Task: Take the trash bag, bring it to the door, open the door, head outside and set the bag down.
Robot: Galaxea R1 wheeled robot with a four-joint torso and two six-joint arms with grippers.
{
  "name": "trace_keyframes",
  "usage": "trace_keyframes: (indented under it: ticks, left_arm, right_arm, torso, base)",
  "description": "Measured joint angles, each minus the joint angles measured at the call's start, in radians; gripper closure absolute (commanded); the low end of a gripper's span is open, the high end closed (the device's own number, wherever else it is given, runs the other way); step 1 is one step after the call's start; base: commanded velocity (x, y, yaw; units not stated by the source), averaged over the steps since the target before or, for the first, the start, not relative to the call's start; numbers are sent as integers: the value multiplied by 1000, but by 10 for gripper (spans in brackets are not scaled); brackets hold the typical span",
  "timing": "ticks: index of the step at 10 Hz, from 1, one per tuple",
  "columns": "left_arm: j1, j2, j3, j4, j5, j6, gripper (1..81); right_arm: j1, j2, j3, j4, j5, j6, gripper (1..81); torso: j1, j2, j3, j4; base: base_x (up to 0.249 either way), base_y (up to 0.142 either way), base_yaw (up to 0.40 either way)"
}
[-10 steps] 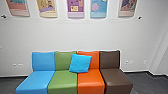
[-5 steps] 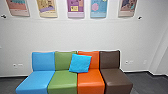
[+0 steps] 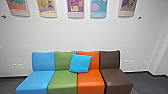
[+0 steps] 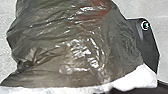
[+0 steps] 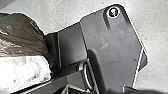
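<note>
Head view: from high up, forward and down, blue-green-orange-brown padded seat row (image 3: 62,79) some way off. Wrist views: both close, facing down, sharing shiny dark translucent plastic trash bag (image 4: 62,50); left nearly square-on, right catches its side.

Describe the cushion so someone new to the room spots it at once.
Find the row of four coloured seats against the wall, below the posters. At the middle, a square, bright blue cushion leans across the green back and orange back. Unlike the seats, it's loose and slightly tilted.
</note>
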Motion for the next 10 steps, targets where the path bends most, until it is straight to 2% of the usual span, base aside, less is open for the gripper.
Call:
trace_keyframes:
  ticks: [7, 10]
  left_arm:
    - [5, -7, 0, -2, 6, 0, 811]
    - [1, -9, 0, -2, 6, 0, 811]
  right_arm:
    - [2, 2, 0, -1, 1, 0, 10]
    - [-4, 13, -3, -24, 1, 0, 10]
  torso:
    - [0, 0, 0, 0]
    - [0, 0, 0, 0]
  base:
    - [0, 0, -138]
    - [0, 0, -163]
